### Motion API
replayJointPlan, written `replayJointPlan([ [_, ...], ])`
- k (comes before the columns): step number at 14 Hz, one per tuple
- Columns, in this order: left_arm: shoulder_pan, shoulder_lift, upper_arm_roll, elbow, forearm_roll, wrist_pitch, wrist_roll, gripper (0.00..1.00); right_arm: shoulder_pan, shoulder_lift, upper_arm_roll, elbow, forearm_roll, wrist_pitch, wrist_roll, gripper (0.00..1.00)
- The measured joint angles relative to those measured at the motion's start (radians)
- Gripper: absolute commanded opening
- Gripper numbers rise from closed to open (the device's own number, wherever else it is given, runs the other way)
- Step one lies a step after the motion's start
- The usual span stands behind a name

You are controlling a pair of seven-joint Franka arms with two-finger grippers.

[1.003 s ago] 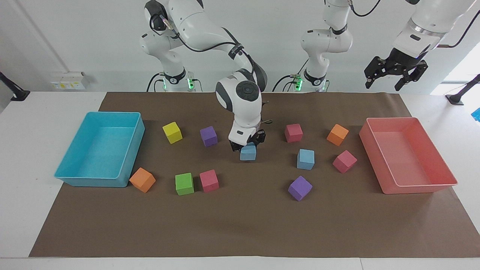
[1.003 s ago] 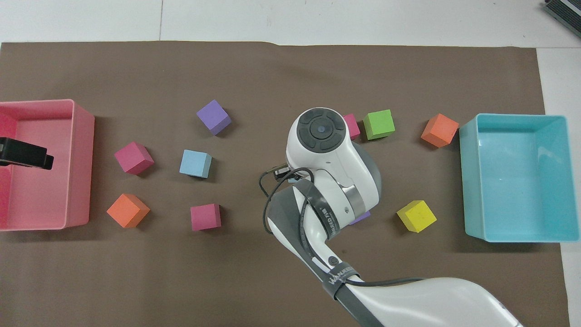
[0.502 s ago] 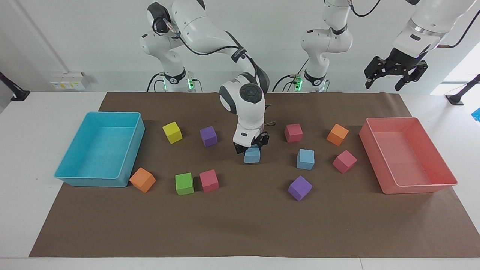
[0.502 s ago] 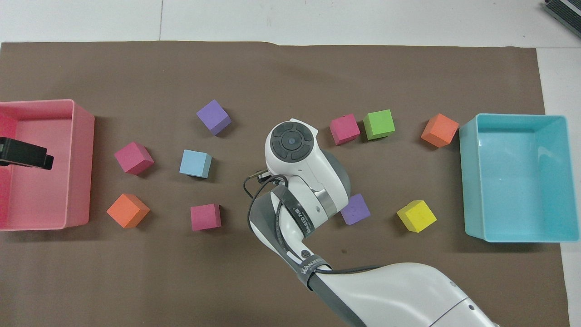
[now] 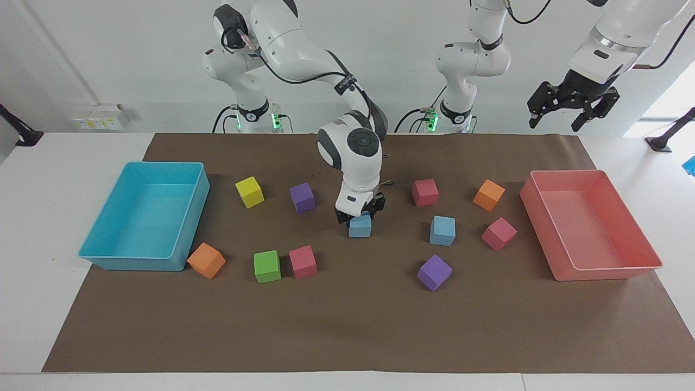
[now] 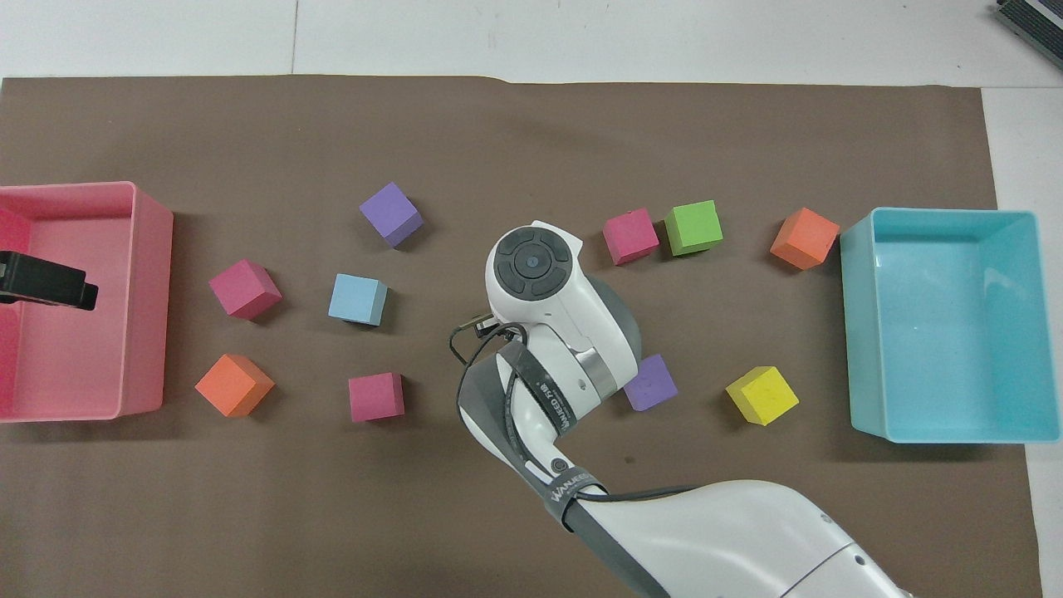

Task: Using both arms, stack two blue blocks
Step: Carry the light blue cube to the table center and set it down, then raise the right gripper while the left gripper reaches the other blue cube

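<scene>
One blue block [image 5: 359,226] rests on the brown mat near the table's middle. My right gripper [image 5: 359,213] stands right over it, down at its top. The overhead view hides this block under the right arm's wrist [image 6: 532,264]. The other blue block [image 5: 442,230] [image 6: 358,299] lies alone on the mat, toward the left arm's end. My left gripper [image 5: 566,115] hangs high and open, holding nothing. From above, the left gripper's tip [image 6: 43,282] shows over the pink tray [image 6: 158,249].
A turquoise tray [image 5: 187,233] lies at the right arm's end and the pink tray [image 5: 543,228] at the left arm's end. Purple [image 5: 302,196] [image 5: 434,272], pink, orange, green [image 5: 267,266] and yellow [image 5: 249,191] cubes lie scattered around the blue blocks.
The right arm's wrist has swung toward the left arm's end, and the gripper has come down with the blue block onto the mat. The left arm has stayed still.
</scene>
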State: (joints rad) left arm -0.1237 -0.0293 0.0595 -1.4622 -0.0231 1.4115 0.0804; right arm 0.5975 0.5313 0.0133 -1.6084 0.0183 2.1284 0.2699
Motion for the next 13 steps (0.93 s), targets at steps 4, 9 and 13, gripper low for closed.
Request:
replayJointPlan([
  [4,0.0,0.0,0.0,0.0,0.0,-0.002,0.0,1.0,-0.002,-0.059,-0.015,0.005,0.0,0.002,0.017,1.0],
  [9,0.0,0.0,-0.002,0.0,0.0,0.012,0.0,1.0,-0.076,-0.201,-0.025,0.005,0.003,-0.062,0.047,1.0],
  [13,-0.001,0.007,-0.011,-0.004,0.0,0.066,0.0,1.0,-0.177,-0.268,-0.025,-0.001,0.226,-0.144,-0.004,1.0],
])
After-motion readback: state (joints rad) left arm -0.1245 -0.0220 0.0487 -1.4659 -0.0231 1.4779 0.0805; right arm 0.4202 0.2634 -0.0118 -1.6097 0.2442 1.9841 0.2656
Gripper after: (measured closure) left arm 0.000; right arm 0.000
